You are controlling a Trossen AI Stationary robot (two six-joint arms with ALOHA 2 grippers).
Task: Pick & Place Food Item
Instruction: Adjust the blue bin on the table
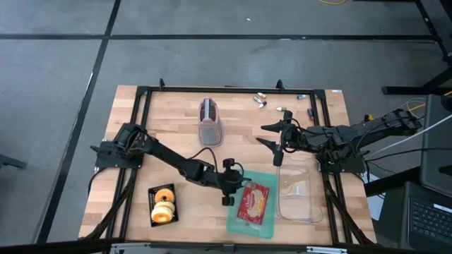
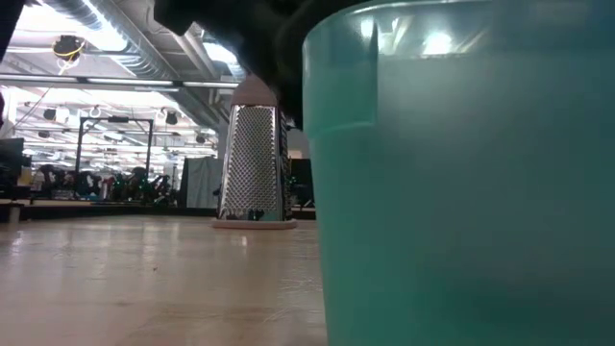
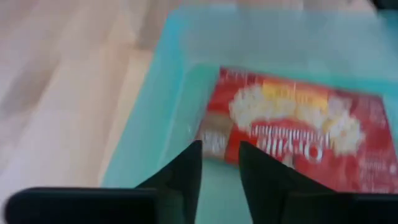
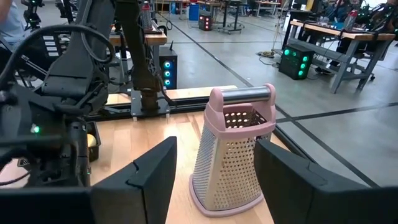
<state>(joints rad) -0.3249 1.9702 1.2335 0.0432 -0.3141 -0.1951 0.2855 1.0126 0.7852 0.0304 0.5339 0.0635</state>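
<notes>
The popcorn packet already lies in the teal tray; left gripper hovers at its edge, fingers nearly together, empty.

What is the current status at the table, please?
Left gripper over teal tray, empty. Popcorn packet lies in tray. Right gripper open, facing grater. Nothing in the way.

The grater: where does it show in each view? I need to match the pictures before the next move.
High view: grater stands at the table's far middle, between the arms.
Low view: upright left of centre, behind the teal tray wall.
Left wrist view: not in it; only the tray and popcorn packet.
Right wrist view: centre, between the right gripper's open fingers.
Shared landmark: the teal tray.
</notes>
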